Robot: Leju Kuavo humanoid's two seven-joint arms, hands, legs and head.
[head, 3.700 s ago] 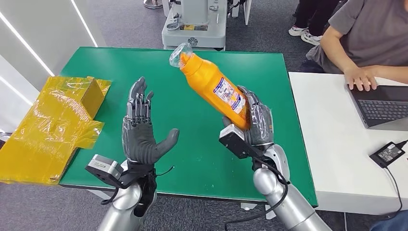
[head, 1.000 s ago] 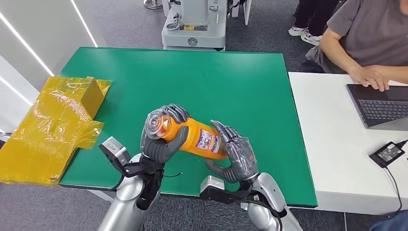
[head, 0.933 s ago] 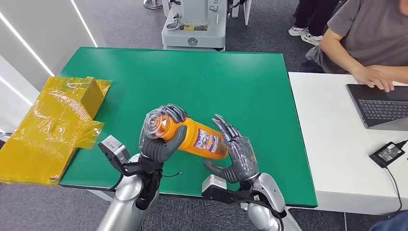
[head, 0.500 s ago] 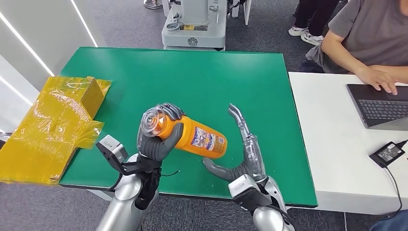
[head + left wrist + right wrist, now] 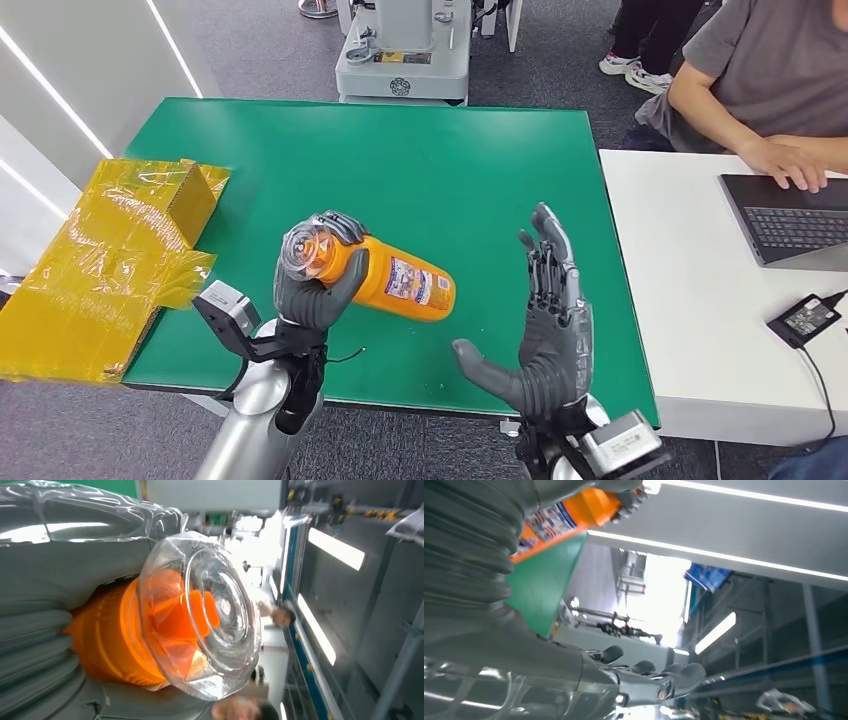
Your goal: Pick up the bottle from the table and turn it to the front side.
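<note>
Orange bottle (image 5: 395,285) held above green table (image 5: 450,160), lying sideways, clear cap toward robot. Left hand (image 5: 310,285) fingers clamped round neck. Right hand (image 5: 545,330) apart, fingers spread, empty.

We see that the bottle (image 5: 385,280) has passed from the right hand (image 5: 545,340) to the left hand (image 5: 310,280), which now grips its neck end. The right hand has let go and drawn back, fingers spread, well apart from it. The bottle lies lower, cap toward us.
</note>
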